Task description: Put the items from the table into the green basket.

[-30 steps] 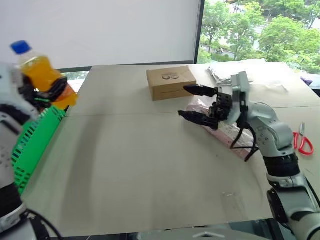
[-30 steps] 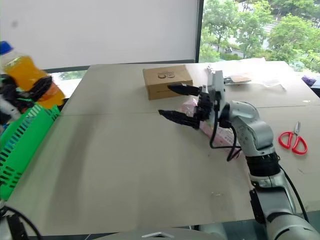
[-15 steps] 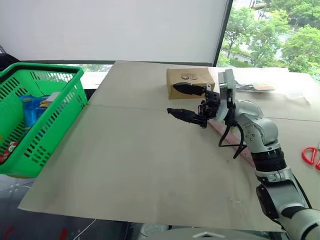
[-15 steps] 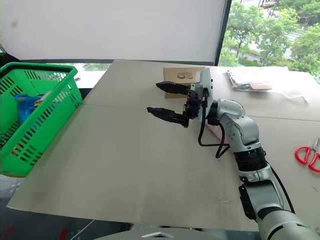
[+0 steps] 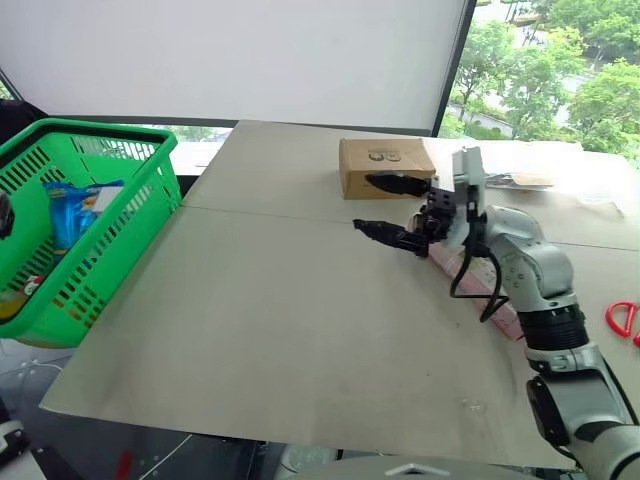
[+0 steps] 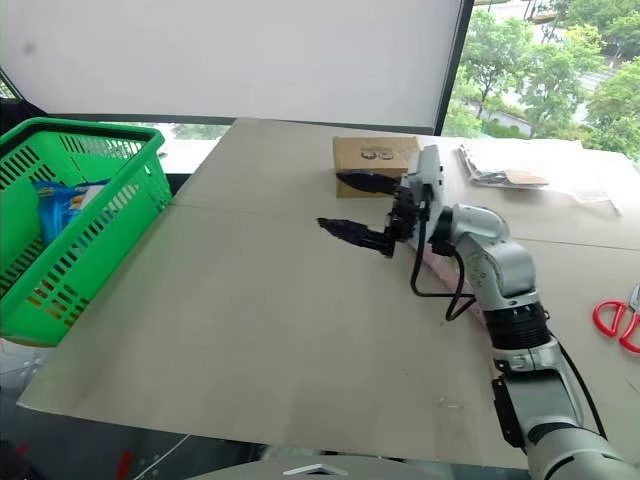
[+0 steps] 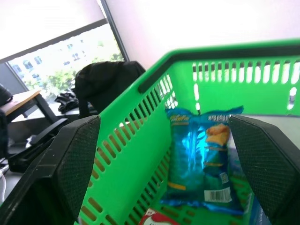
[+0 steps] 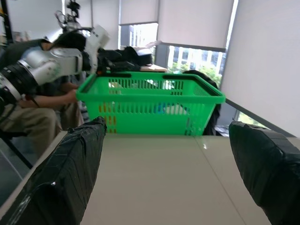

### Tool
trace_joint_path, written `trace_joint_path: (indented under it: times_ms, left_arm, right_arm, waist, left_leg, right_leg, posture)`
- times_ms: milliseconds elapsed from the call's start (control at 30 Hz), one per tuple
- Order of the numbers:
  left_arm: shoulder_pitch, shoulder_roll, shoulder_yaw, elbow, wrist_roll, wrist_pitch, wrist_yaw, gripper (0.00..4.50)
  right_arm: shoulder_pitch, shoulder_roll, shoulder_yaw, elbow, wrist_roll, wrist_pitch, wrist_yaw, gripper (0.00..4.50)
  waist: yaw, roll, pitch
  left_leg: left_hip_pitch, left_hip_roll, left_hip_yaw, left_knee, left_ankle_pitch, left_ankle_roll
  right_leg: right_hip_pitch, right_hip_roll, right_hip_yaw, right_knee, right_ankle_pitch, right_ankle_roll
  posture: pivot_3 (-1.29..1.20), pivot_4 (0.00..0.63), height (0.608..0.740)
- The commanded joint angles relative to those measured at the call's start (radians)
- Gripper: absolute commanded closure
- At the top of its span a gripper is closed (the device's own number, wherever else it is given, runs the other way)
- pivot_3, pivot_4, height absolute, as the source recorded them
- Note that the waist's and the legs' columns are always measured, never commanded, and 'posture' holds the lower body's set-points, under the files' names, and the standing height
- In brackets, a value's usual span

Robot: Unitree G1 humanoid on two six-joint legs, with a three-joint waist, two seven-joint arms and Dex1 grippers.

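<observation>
A bright green plastic shopping basket with slotted sides and a thick rim is seen just off the left edge of the large pale beige-grey tabletop, its near wall close against that edge. Inside it a blue crinkled snack packet is seen leaning against the slotted wall, and part of a red-and-white item is glimpsed beneath it; the small orange drink bottle cannot be made out in the basket, possibly being hidden below the rim. The left gripper is held over the basket with its two black fingers spread wide and nothing between them. The right gripper is held above the middle of the tabletop towards its far edge, pointing to the left, its fingers likewise parted fully and empty. A small brown cardboard box is placed near the far edge of the tabletop, just behind the right gripper. A long pink floral-printed carton is laid flat beneath the right forearm, largely covered by it. A pair of red-handled scissors is found at the right edge of the tabletop, well apart from the box.
</observation>
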Motion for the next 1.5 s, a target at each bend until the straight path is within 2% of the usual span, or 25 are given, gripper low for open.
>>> trace_joint_path:
  times_ms: [33, 133, 200, 300, 367, 533, 733, 1000, 1100, 1167, 1233, 1267, 1433, 1500]
  left_arm:
    - [0.006, -0.03, -0.076, -0.23, -0.179, 0.042, -0.182, 0.01]
    - [0.031, -0.048, -0.121, -0.393, -0.325, 0.139, -0.276, 0.01]
    - [0.082, -0.026, -0.166, -0.515, -0.426, 0.212, -0.369, 0.01]
    - [0.14, 0.026, -0.204, -0.598, -0.481, 0.279, -0.457, 0.01]
    - [0.162, 0.052, -0.216, -0.619, -0.503, 0.304, -0.499, 0.01]
    - [0.146, 0.057, -0.228, -0.622, -0.521, 0.301, -0.539, 0.01]
    - [0.175, 0.08, -0.214, -0.647, -0.565, 0.347, -0.59, 0.01]
    - [0.187, 0.079, -0.204, -0.681, -0.597, 0.378, -0.588, 0.01]
    - [0.19, 0.083, -0.211, -0.674, -0.584, 0.377, -0.588, 0.01]
    - [0.189, 0.079, -0.214, -0.674, -0.586, 0.379, -0.585, 0.0]
    - [0.182, 0.074, -0.217, -0.672, -0.595, 0.384, -0.58, 0.0]
    - [0.18, 0.073, -0.219, -0.67, -0.597, 0.385, -0.578, 0.0]
    - [0.184, 0.062, -0.227, -0.653, -0.594, 0.386, -0.572, 0.0]
    - [0.168, 0.039, -0.23, -0.646, -0.614, 0.391, -0.55, 0.0]
  right_arm:
    - [0.035, -0.067, -0.032, -0.012, -0.094, -0.031, -0.075, 0.0]
    - [0.068, -0.134, -0.027, 0.026, -0.196, -0.062, -0.128, 0.0]
    - [0.118, -0.218, -0.031, 0.05, -0.267, -0.069, -0.137, 0.0]
    - [0.181, -0.317, -0.035, 0.041, -0.315, -0.029, -0.137, 0.0]
    - [0.205, -0.356, -0.03, 0.038, -0.344, 0.026, -0.168, 0.0]
    - [0.231, -0.375, -0.014, 0.045, -0.391, 0.211, -0.255, 0.0]
    - [0.244, -0.388, 0.02, -0.019, -0.331, 0.45, -0.201, 0.0]
    - [0.248, -0.441, 0.083, -0.047, -0.311, 0.626, -0.173, 0.0]
    - [0.247, -0.444, 0.09, -0.042, -0.315, 0.629, -0.184, 0.0]
    - [0.246, -0.436, 0.08, -0.036, -0.316, 0.623, -0.196, 0.92]
    - [0.242, -0.425, 0.069, -0.04, -0.304, 0.627, -0.201, 1.54]
    - [0.242, -0.42, 0.065, -0.043, -0.301, 0.622, -0.204, 2.1]
    - [0.232, -0.382, 0.031, -0.052, -0.29, 0.55, -0.222, 3.47]
    - [0.223, -0.347, -0.002, -0.062, -0.265, 0.502, -0.221, 3.67]
  waist:
    - [0.001, 0.001, -0.002]
    - [-0.001, 0.001, -0.002]
    - [-0.009, 0.003, -0.002]
    - [-0.05, 0.011, -0.002]
    - [-0.059, 0.014, -0.001]
    - [-0.096, 0.019, -0.001]
    - [-0.113, 0.018, -0.002]
    - [-0.108, 0.018, -0.002]
    - [-0.111, 0.019, -0.002]
    - [-0.113, 0.019, -0.002]
    - [-0.114, 0.018, -0.002]
    - [-0.114, 0.018, -0.002]
    - [-0.124, 0.017, -0.003]
    - [-0.131, 0.018, -0.002]
  left_leg:
    - [0.0, 0.0, 0.0, 0.0, 0.0, 0.0]
    - [-0.001, 0.0, 0.0, 0.001, 0.0, 0.0]
    - [-0.001, 0.0, 0.001, 0.001, 0.0, 0.0]
    - [-0.001, 0.0, 0.002, 0.001, 0.002, 0.006]
    - [-0.001, 0.001, 0.001, 0.001, 0.003, 0.006]
    - [0.004, 0.003, 0.004, 0.001, 0.003, 0.006]
    - [0.006, 0.004, 0.004, 0.003, 0.003, 0.006]
    - [0.005, 0.003, 0.003, 0.004, 0.003, 0.006]
    - [0.006, 0.003, 0.004, 0.003, 0.003, 0.006]
    - [0.006, 0.004, 0.004, 0.003, 0.003, 0.006]
    - [0.006, 0.004, 0.004, 0.003, 0.003, 0.006]
    - [0.006, 0.005, 0.004, 0.003, 0.003, 0.006]
    - [0.009, 0.006, 0.007, 0.004, 0.003, 0.006]
    - [0.009, 0.006, 0.008, 0.004, 0.003, 0.006]
  right_leg:
    - [0.0, 0.0, 0.0, 0.0, 0.0, 0.0]
    - [0.0, -0.001, 0.0, 0.0, 0.0, 0.0]
    - [0.0, -0.002, 0.001, 0.0, 0.0, 0.0]
    - [0.0, -0.001, 0.001, 0.0, -0.002, -0.004]
    - [0.0, 0.0, 0.001, 0.0, -0.003, -0.006]
    - [0.003, 0.004, 0.003, 0.002, -0.005, -0.008]
    - [0.005, 0.007, 0.005, 0.002, -0.005, -0.007]
    - [0.006, 0.009, 0.003, 0.002, -0.005, -0.007]
    - [0.006, 0.008, 0.005, 0.002, -0.005, -0.007]
    - [0.006, 0.009, 0.005, 0.002, -0.005, -0.007]
    - [0.006, 0.009, 0.005, 0.002, -0.005, -0.007]
    - [0.006, 0.01, 0.005, 0.002, -0.005, -0.007]
    - [0.007, 0.01, 0.005, 0.002, -0.005, -0.007]
    - [0.007, 0.01, 0.005, 0.003, -0.006, -0.006]
  posture:
    - [0.26, 0.0, 0.74]
    - [0.24, 0.0, 0.74]
    - [0.22, 0.0, 0.74]
    - [0.19, 0.0, 0.74]
    - [0.17, 0.0, 0.74]
    - [0.16, 0.0, 0.74]
    - [0.16, 0.0, 0.74]
    - [0.17, 0.0, 0.74]
    - [0.17, 0.0, 0.74]
    - [0.17, 0.0, 0.74]
    - [0.16, 0.0, 0.74]
    - [0.16, 0.0, 0.74]
    - [0.16, 0.0, 0.74]
    - [0.16, 0.0, 0.74]
